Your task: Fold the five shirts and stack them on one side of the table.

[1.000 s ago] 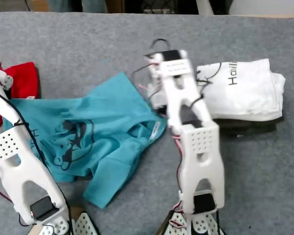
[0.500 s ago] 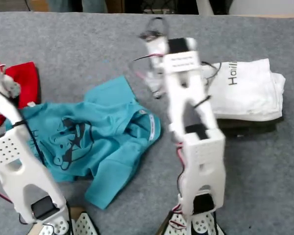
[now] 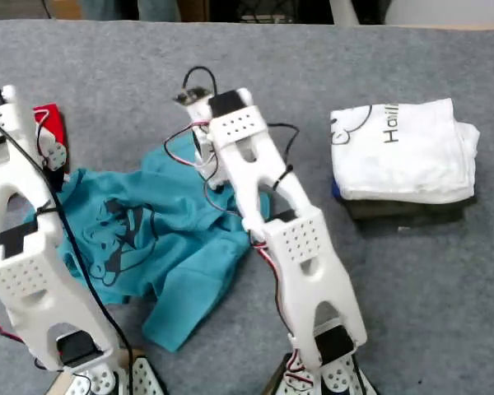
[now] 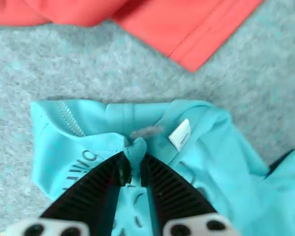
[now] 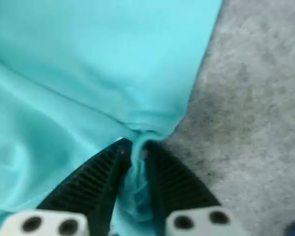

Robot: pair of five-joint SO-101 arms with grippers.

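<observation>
Bimanual grasp on an unfolded garment. The teal shirt (image 3: pixel 140 239) lies crumpled on the grey desk (image 3: pixel 428 313), between the 2 arms. The left claw (image 4: pixel 134 164) is clenched on a pinch of fabric at the collar, just beside the sewn label (image 4: pixel 179 133) and near the red shirt (image 4: pixel 187 29). The right claw (image 5: pixel 136 147) is clenched on a bunched teal edge at the shirt's far right side. The line joining the 2 grasp points runs across the desk, and the rest of the shirt trails from it toward the arm bases. Any spreading pull would therefore act along that line. The white shirt (image 3: pixel 403 152) tops a folded stack well apart on the right, nearer the right arm.
</observation>
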